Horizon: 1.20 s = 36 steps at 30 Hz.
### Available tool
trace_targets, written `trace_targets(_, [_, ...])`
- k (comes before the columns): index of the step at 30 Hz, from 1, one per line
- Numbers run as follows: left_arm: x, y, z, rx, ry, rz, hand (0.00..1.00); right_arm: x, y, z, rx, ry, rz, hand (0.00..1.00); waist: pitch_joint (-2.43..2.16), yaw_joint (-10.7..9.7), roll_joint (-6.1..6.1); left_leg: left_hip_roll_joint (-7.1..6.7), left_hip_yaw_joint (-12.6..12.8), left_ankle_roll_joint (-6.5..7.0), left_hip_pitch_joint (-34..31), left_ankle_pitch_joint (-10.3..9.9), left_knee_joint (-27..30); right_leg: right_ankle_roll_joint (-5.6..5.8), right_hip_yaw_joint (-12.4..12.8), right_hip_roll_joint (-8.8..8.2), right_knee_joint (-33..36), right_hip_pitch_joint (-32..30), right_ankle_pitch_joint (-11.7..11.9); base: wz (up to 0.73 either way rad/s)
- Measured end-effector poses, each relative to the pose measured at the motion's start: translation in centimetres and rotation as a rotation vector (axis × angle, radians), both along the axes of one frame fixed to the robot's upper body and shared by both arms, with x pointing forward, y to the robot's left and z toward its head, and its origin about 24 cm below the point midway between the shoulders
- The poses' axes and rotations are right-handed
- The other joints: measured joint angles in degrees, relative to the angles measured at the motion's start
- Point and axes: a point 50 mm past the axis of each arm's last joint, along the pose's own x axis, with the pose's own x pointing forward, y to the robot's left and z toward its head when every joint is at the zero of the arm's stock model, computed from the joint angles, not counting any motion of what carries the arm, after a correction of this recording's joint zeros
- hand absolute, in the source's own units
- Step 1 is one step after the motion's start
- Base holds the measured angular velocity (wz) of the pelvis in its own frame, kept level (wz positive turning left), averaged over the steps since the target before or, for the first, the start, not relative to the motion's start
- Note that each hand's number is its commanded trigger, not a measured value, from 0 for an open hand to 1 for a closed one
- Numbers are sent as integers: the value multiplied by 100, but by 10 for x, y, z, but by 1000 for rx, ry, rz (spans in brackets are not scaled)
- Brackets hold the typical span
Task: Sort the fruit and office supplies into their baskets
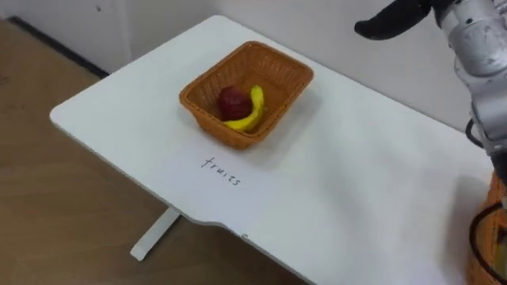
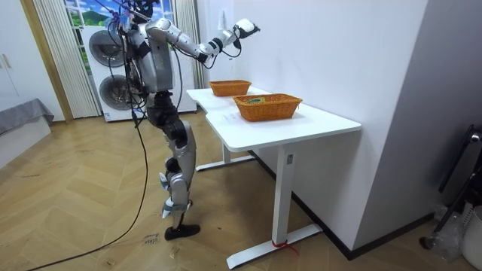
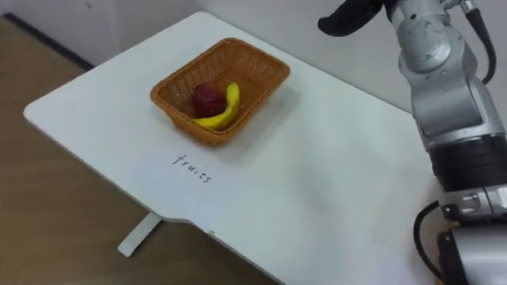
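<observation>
Wicker basket [image 1: 204,105], banana [image 1: 253,112], red fruit [image 1: 232,103], white table [image 1: 356,182], second basket [image 2: 267,111]

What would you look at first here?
The orange basket in the middle of the white table catches the eye first, with a yellow banana curled beside a dark red fruit inside it. At the upper right, the robot's right hand hangs high above the table, close to the wall.
</observation>
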Motion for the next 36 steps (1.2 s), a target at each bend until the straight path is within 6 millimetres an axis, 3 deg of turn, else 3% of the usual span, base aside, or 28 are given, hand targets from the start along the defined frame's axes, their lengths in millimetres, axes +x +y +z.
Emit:
trace_targets(5, [6, -5, 1, -11, -28, -2, 0, -23, -32, 4, 119, -123, -119, 0, -15, -384, 4, 111, 380, -3, 190, -1, -197, -16, 339, 35, 52, -80, 10, -38])
trace_targets(9, [5, -7, 0, -16, -23, 1, 0, -39, -52, 0, 203, -173, -187, 0, -16, -635, 2, 179, 639, -4, 250, -8, -291, -37, 473, 62, 81, -159, 35, -38])
trace_targets(12, [5, -8, 0, -20, -27, -1, 0, -50, -64, -4, 260, -212, -245, 0, 4, -723, 76, 277, 915, -15, 345, -62, -304, -59, 758, 133, 76, -216, 89, -53])
trace_targets(14, [3, -8, -1, -21, -23, 1, 0, -55, -73, -10, 289, -215, -288, 0, -10, -949, 115, 288, 1016, -13, 394, -73, -364, -60, 845, 144, 75, -220, 90, -25])
trace_targets(19, [-5, -6, -3, -12, -16, 6, 0, -77, -101, -19, 320, -274, -434, 0, -31, -1167, 146, 365, 1272, -31, 489, -92, -428, -85, 1100, 215, 71, -327, 128, -28])
trace_targets(28, [-22, -6, -8, -7, 10, 38, 0, -132, -143, -46, 410, -365, -681, 0, -36, -1555, 180, 502, 1649, -102, 685, -161, -573, -117, 1226, 326, 72, -319, 152, -23])
trace_targets(36, [-37, -3, -12, 4, 53, 74, 0, -181, -170, -72, 534, -452, -920, 0, -35, -1746, 203, 575, 1834, -149, 723, -228, -586, -131, 1319, 400, 71, -380, 161, -15])
